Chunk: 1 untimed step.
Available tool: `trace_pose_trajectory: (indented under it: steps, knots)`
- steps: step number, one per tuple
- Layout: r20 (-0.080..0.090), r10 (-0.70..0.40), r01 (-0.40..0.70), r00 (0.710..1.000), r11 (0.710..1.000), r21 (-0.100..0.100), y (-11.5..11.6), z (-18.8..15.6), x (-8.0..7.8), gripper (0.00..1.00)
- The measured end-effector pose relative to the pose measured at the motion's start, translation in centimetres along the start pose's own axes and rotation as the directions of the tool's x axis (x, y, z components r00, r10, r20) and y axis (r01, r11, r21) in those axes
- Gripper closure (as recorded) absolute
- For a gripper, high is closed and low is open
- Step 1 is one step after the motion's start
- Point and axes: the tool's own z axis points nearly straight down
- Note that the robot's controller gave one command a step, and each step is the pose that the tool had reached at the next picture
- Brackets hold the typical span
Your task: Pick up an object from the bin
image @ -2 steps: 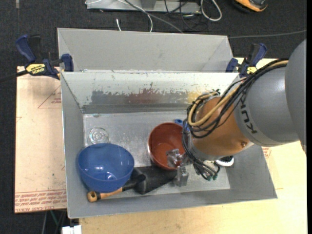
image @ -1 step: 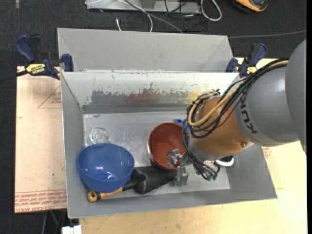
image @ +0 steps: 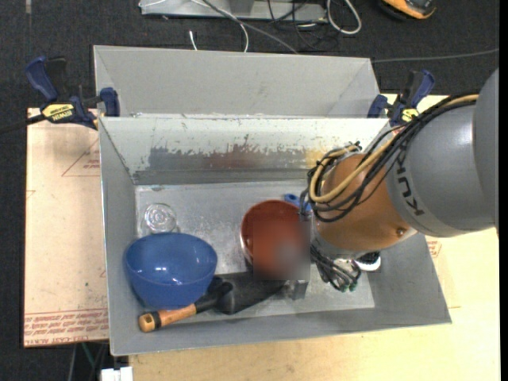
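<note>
Under the tool (image: 290, 265) sits a round rust-red bowl (image: 262, 225), upright.

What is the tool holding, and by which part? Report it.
It cannot be told. The tool sits at the red bowl's right rim, just above the brush, but a hold on either is not visible.

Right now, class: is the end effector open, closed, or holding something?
End effector: cannot be told; it is at the right edge of the red bowl.
</note>
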Motion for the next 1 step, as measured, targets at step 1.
trace_pose_trajectory:
  steps: [1]
  knots:
    - [0.0, 0.0, 0.0, 1.0, 1.0, -0.001, 0.03, -3.01, -0.19, 1.0]
